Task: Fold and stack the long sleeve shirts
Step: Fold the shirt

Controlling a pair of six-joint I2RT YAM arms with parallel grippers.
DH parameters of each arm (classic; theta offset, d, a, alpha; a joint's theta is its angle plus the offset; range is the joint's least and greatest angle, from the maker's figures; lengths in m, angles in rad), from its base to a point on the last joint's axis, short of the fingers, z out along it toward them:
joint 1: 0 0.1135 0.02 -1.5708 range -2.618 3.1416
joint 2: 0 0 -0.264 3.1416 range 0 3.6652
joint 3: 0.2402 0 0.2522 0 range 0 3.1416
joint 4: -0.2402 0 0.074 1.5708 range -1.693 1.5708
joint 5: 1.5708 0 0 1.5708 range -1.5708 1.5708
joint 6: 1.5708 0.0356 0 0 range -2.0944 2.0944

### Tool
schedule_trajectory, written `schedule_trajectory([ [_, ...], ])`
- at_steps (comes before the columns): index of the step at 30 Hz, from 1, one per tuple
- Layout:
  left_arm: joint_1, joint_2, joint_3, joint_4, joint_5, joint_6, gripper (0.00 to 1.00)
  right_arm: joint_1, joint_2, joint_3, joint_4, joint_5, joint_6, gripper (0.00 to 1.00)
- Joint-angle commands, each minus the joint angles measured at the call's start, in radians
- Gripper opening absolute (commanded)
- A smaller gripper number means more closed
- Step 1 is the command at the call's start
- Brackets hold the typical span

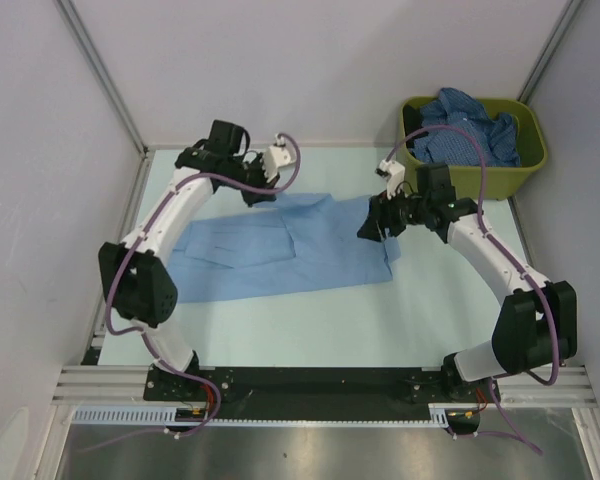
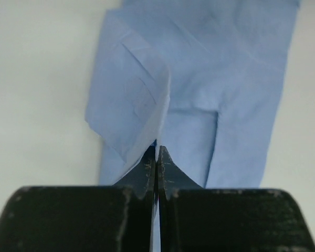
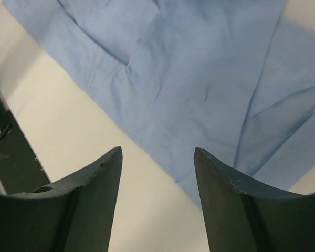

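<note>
A light blue shirt [image 1: 280, 250] lies flat at frame centre, its lifted edge pinched by the left gripper [image 2: 156, 153], while the right gripper [image 3: 157, 152] hovers spread above it (darker shirts [image 1: 475, 130] fill the upper-right bin [image 1: 533, 160]).

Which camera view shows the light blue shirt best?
The top external view: it shows nearly the whole light blue shirt lying spread on the table. The left wrist view shows a raised fold pinched in the shut left gripper and only part of the shirt beneath it. The right wrist view shows only a part of the cloth beyond the open right gripper.
</note>
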Motion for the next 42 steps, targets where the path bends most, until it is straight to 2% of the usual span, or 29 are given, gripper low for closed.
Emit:
schedule_trajectory([
  [1,0.059,-0.12,-0.181,-0.184,0.113,0.452,0.0,-0.002,-0.034,-0.087,0.011,-0.042,0.084,0.62],
  [5,0.132,-0.192,-0.337,-0.18,0.124,0.678,0.0,-0.002,-0.028,-0.134,0.024,-0.028,0.084,0.62],
  [10,0.152,-0.278,-0.507,-0.146,0.001,0.923,0.01,-0.003,0.007,-0.158,0.012,-0.002,0.042,0.59],
  [15,0.209,-0.343,-0.63,-0.112,-0.048,1.149,0.01,-0.005,0.044,-0.164,0.018,0.018,0.018,0.57],
  [23,0.344,-0.357,-0.552,-0.161,0.062,1.149,0.02,-0.005,0.088,-0.163,0.025,0.036,0.018,0.54],
  [26,0.356,-0.367,-0.587,-0.163,0.026,1.23,0.02,-0.006,0.105,-0.16,0.032,0.033,0.021,0.53],
  [35,0.438,-0.288,-0.59,-0.176,-0.053,1.342,0.05,-0.006,0.101,-0.16,0.022,0.055,0.015,0.51],
  [38,0.464,-0.26,-0.585,-0.152,-0.074,1.341,0.11,-0.003,0.105,-0.16,0.027,0.061,0.022,0.52],
  [39,0.467,-0.255,-0.585,-0.155,-0.092,1.338,0.23,-0.003,0.107,-0.16,0.027,0.071,0.027,0.51],
  [41,0.468,-0.265,-0.596,-0.152,-0.099,1.324,0.36,-0.003,0.107,-0.158,0.025,0.094,0.035,0.52],
  [42,0.473,-0.277,-0.602,-0.143,-0.081,1.312,0.39,-0.003,0.105,-0.158,0.022,0.102,0.042,0.52],
])
